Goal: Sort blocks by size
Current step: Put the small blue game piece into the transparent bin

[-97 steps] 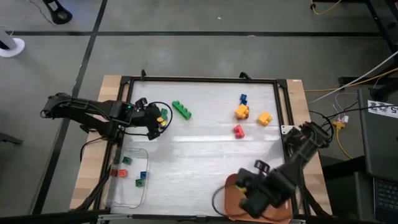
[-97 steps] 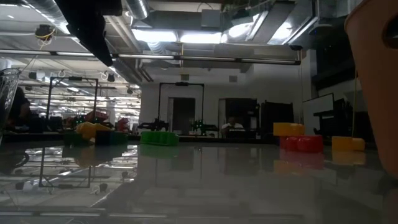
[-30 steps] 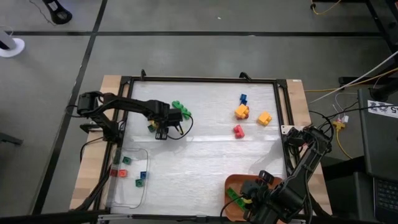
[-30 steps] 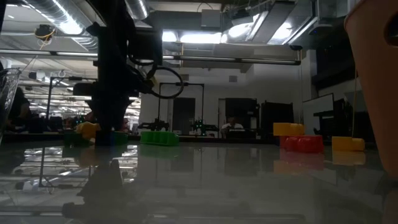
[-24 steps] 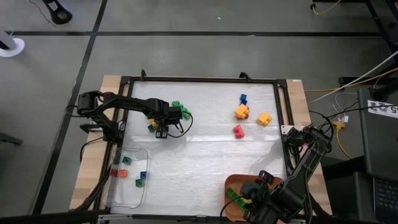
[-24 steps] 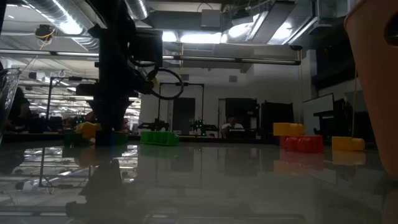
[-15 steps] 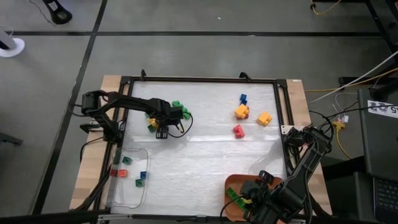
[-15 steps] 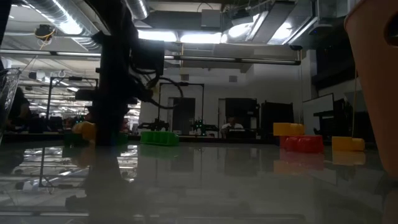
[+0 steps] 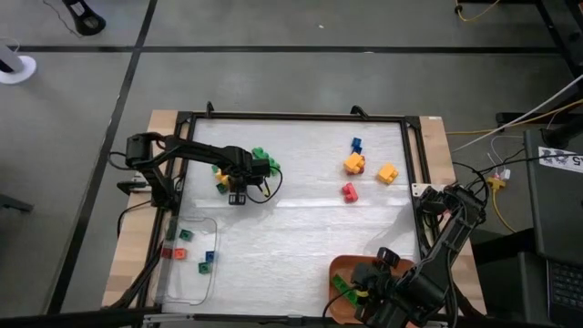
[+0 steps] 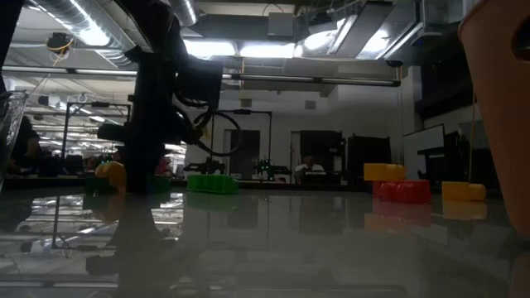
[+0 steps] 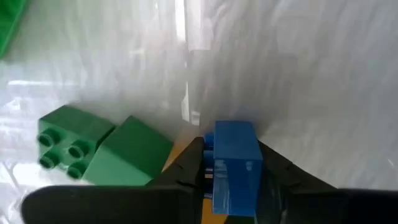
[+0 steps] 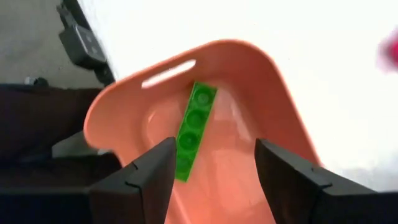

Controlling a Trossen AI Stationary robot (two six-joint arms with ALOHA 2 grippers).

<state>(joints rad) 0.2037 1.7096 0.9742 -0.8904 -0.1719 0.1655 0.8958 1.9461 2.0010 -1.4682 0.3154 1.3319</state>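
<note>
Blocks lie scattered on the white table (image 9: 301, 228). Your left gripper (image 11: 231, 171) is clamped on a small blue block (image 11: 234, 165) at the table's left side, just beside two green blocks (image 11: 102, 149). Your right gripper (image 12: 211, 165) hangs with fingers apart over the orange tray (image 12: 280, 112), where a long green brick (image 12: 193, 130) lies.

The small blue studded plastic brick (image 11: 235, 167) between the left gripper's (image 11: 231, 180) jaws ends just above the picture's lower edge. A yellow piece (image 11: 184, 149) just behind the jaws is mostly hidden. Beside them, two green plastic pieces are mostly in view.
</note>
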